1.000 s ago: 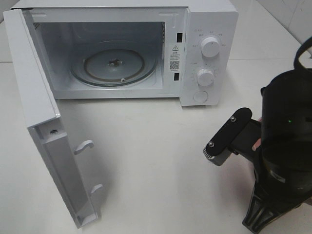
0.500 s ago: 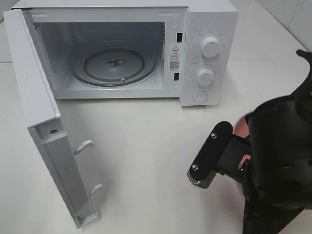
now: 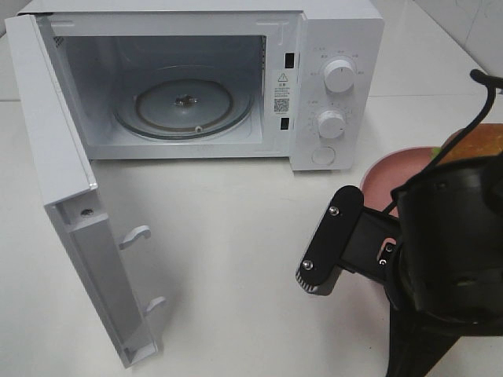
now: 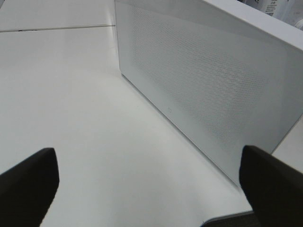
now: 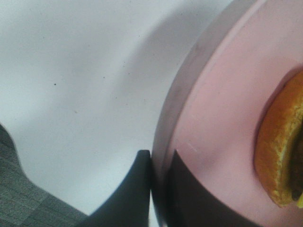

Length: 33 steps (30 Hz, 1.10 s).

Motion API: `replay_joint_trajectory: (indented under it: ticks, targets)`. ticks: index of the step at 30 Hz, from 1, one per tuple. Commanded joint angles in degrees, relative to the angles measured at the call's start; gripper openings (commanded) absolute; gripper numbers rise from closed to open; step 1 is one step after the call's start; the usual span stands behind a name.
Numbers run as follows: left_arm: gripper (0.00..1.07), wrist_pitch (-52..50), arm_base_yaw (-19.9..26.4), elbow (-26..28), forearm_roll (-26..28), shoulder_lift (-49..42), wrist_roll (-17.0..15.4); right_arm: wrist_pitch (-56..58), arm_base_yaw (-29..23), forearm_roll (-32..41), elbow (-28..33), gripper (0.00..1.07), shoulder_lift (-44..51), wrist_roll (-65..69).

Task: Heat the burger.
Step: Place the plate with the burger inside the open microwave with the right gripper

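On the left, the left gripper (image 4: 149,182) hangs wide apart, holding nothing, facing the open door (image 3: 71,196). Rightward, the right gripper (image 5: 160,156) is pinched on the rim of the pink plate (image 5: 222,94), with the burger (image 3: 481,143) on it at the right edge. I'd carry it level onto the turntable (image 3: 185,106), clearing the sill. One microwave (image 3: 338,31), two knobs (image 3: 339,75), one plate, one burger

white microwave (image 3: 346,47) on the table (image 3: 236,236), door (image 3: 63,157) swung open, glass turntable (image 3: 185,106) inside; pink plate (image 3: 391,174) nearby.
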State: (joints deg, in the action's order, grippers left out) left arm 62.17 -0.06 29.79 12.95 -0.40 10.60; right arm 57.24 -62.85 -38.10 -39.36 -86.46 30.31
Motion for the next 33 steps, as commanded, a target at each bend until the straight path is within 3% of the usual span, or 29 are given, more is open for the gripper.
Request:
replay_joint_trajectory:
  ticks: [1, 20, 33]
  targets:
    - [0.96, -0.63, -0.34, -0.23, 0.06, -0.80, -0.52, 0.97, -0.17, -5.10, 0.17, 0.01, 0.46, -0.86]
    - [0.96, -0.63, -0.34, -0.23, 0.06, -0.80, -0.52, -8.31, -0.17, -5.79, 0.17, 0.03, 0.46, -16.90]
    - [0.96, -0.63, -0.34, -0.23, 0.06, -0.80, -0.52, -12.32, -0.17, -9.97, 0.17, 0.03, 0.46, -19.08]
